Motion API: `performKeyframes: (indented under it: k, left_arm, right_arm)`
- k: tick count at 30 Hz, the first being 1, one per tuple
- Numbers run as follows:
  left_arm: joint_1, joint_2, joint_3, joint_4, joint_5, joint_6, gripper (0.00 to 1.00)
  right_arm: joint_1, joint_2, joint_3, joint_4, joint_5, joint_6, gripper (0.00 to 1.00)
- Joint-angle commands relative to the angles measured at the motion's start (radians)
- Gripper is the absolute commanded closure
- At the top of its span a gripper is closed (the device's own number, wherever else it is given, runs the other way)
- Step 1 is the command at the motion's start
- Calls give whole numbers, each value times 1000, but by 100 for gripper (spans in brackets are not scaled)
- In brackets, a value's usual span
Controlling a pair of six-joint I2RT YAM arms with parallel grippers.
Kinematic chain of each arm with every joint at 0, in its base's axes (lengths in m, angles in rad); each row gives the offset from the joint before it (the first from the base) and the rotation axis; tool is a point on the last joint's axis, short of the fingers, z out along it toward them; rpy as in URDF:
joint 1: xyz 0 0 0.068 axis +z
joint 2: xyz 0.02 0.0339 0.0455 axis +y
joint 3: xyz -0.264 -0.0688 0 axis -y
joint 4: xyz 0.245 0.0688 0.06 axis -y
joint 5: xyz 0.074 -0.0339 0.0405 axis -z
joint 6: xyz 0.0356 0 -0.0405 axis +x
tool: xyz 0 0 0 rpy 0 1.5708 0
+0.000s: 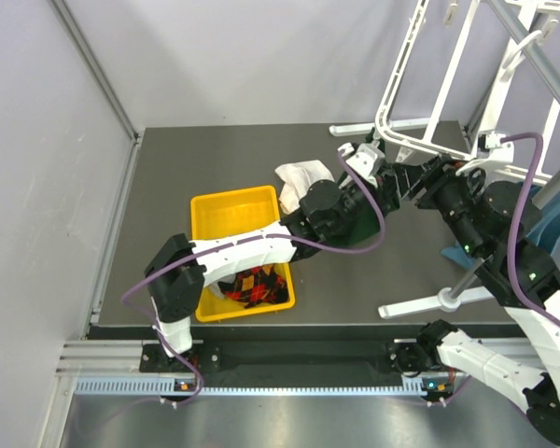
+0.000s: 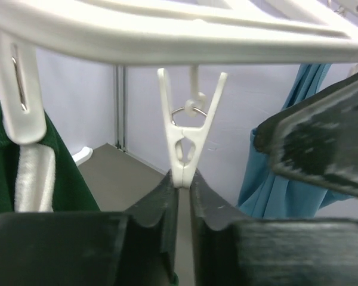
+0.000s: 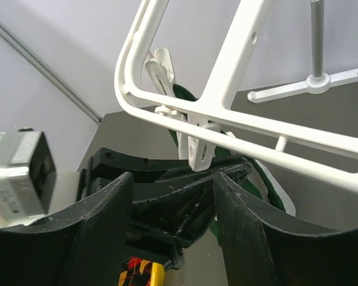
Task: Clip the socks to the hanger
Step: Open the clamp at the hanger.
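Seen from above, two robot arms reach across a dark counter (image 1: 373,271) toward the lower corner of a white drying hanger (image 1: 397,93) that hangs tilted at the upper right. The left claw (image 2: 184,185) has its black fingers pressed almost together, with the bottom tip of a small white clip (image 2: 188,140) caught between them; the clip dangles from a hanger bar. The right claw (image 3: 173,185) is just beside it with its fingers about half open, and its own camera looks between them at the left claw and the clip. A neighbouring clip (image 2: 18,89) holds a piece of dark green cloth (image 2: 71,179). The red, black and yellow patterned socks (image 1: 257,285) lie in a yellow tray (image 1: 215,210) at the left of the counter, partly under the left arm. The pale sock (image 1: 303,175) lies crumpled on the counter, touching the tray's far right corner.
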Motion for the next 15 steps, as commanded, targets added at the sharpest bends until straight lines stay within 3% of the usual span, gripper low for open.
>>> performKeyframes:
  k: [1, 3, 4, 15]
  left_arm:
    - [-4, -98, 42, 19, 14, -18, 85]
    - [-4, -118, 39, -3, 15, -47, 99]
    - [-4, -123, 40, -17, 14, -47, 100]
    - [-2, -206, 49, -207, 115, -174, 100]
  right_arm:
    - [-1, 12, 11, 47, 22, -1, 44]
    - [-1, 21, 26, 49, 11, 16, 44]
    - [-1, 24, 26, 49, 10, 16, 45]
    - [-1, 11, 43, 64, 19, 73, 40]
